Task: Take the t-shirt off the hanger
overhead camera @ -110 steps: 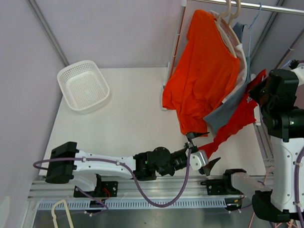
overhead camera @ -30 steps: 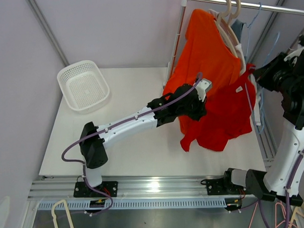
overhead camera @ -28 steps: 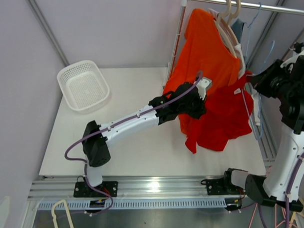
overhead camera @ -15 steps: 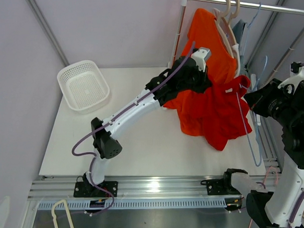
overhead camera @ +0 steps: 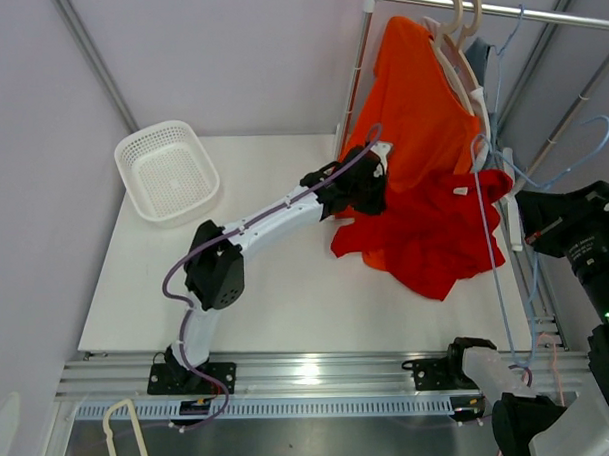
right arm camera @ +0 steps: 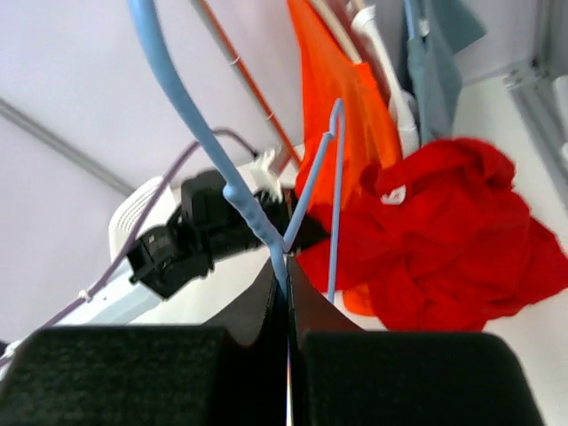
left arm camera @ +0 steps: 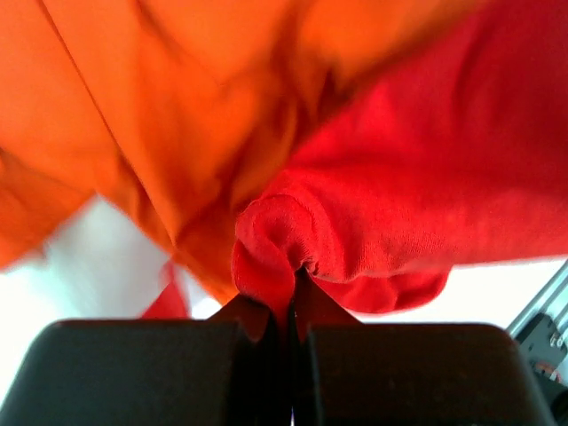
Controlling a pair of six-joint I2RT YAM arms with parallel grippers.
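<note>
Separately: left claw (left arm camera: 291,306) pinches t-shirt (left arm camera: 417,177), right claw (right arm camera: 286,293) grips hanger (right arm camera: 191,115)

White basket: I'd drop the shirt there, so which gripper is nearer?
Left. The left gripper, shut on the red t-shirt, is mid-table right of the basket; the right gripper, shut on the blue hanger, is beyond the table's right edge.

A basket (overhead camera: 168,173) sits at the far left corner of the table (overhead camera: 256,280). A clothes rail (overhead camera: 497,9) crosses the far right, with hung shirts (overhead camera: 410,104) beneath it. The t-shirt (overhead camera: 425,234) lies heaped on the table before them, with the hanger (right arm camera: 232,191) at its right edge.
</note>
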